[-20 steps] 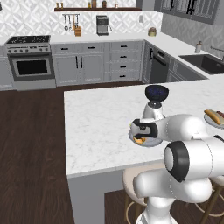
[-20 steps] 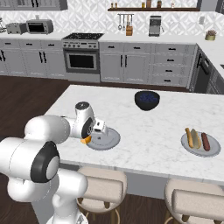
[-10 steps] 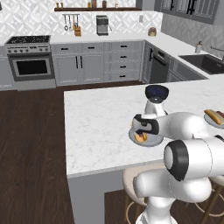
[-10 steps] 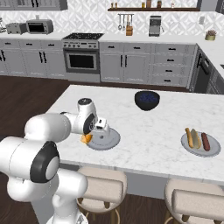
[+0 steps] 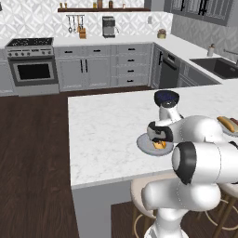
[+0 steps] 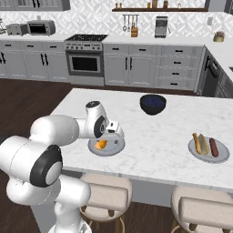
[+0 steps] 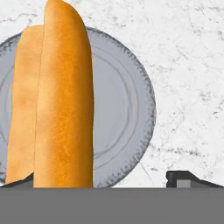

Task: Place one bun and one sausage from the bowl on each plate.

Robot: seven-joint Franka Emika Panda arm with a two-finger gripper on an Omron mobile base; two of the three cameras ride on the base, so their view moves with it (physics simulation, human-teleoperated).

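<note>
Setting: grey-cabinet kitchen; white marble tabletop (image 5: 107,135) of the island carries all the task things.
Near plate (image 6: 116,148): light grey, flat on the tabletop near the stool-side edge, directly under the gripper.
Bun (image 7: 65,100): golden-orange, held up above the near plate; in the hand view it runs from 6 o'clock to 12 o'clock across the left half of the plate. A paler orange shape lies alongside it at 9 o'clock; whether that is a second bun or the split half of the same one cannot be told.
Reason for placement: the task asks for one bun and one sausage per plate, so the bun above this plate reads as its bun share, not yet delivered. No sausage is seen on it; that half is judged outstanding.
Far plate (image 6: 195,157): well apart, at 3 o'clock from the near plate in the right base view; carries a second bun (image 6: 197,142) and a sausage (image 6: 214,147) side by side, apparently complete.
Blue-black bowl (image 6: 152,103): at 1 o'clock from the near plate; contents not discernible.
Gripper (image 7: 109,179): hangs low over the near plate, jaws spread wide. The bun is caught on the left finger. Nothing is pinched.
</note>
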